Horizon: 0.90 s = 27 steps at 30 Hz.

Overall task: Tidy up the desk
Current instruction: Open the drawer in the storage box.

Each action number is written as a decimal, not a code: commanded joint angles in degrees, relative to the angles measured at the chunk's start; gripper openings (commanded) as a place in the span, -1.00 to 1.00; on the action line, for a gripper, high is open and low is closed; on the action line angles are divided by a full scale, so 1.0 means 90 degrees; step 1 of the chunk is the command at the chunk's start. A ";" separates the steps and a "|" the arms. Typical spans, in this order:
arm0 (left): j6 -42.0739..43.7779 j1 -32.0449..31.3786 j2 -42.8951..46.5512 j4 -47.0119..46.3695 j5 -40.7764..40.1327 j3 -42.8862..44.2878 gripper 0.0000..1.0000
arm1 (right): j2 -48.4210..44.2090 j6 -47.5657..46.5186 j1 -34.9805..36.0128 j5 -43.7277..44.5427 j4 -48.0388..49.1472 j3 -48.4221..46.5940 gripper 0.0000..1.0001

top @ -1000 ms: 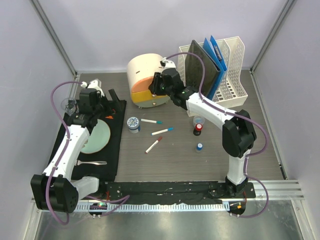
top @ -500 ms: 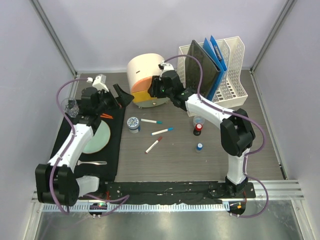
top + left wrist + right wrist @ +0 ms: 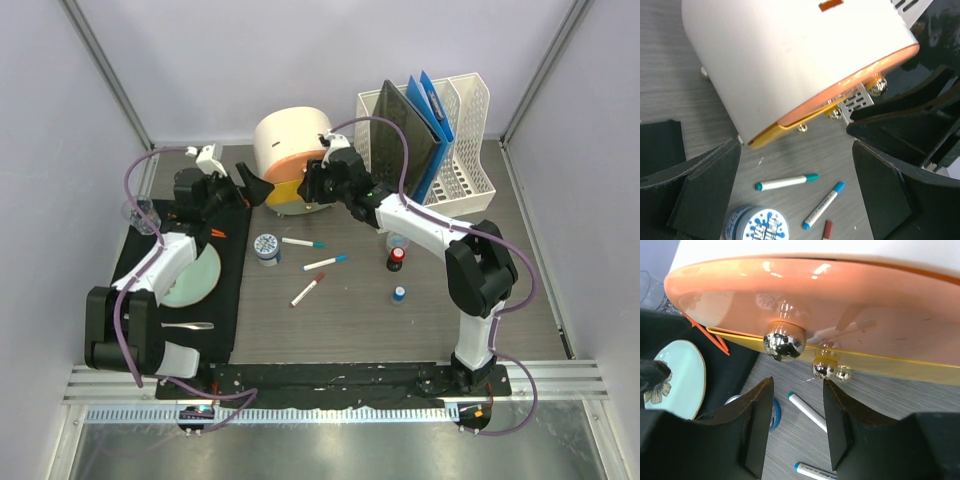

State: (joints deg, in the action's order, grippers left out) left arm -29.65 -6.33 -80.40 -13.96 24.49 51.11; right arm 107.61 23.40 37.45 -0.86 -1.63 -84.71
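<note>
Red marker (image 3: 827, 230) cut off by bottom edge, left wrist view; tin (image 3: 756, 226) likewise; in right wrist view, plate (image 3: 682, 372) partly hidden behind jaws; glass (image 3: 650, 290) clipped at left edge.

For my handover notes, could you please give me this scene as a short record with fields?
Desk: markers, tin and small bottles loose mid-surface
Drawers: round unit at the back, metal knobs facing the arms
Left pincer: open, aimed at the drawers, holding nothing
Right pincer: open, at the knobs, gripping none
Mat: plate and fork on it
Rack: back right, folders inside
</note>
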 commanded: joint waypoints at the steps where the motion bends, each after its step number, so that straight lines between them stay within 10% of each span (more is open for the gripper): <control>1: 0.0218 -0.0020 -0.0235 -0.0851 -0.0163 0.0297 0.99 | -0.0346 0.0007 -0.0079 -0.0246 0.0444 0.0076 0.00; 27: 0.0277 -0.0010 -0.0891 -0.1545 -0.0104 0.0551 0.99 | 0.0113 0.0340 -0.0284 -0.0529 0.0865 0.0144 0.00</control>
State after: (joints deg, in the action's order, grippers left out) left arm -28.05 -6.37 -87.79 -24.62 24.03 53.47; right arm 107.79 25.47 35.16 -4.62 2.61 -83.57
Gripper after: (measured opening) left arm 0.996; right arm 0.499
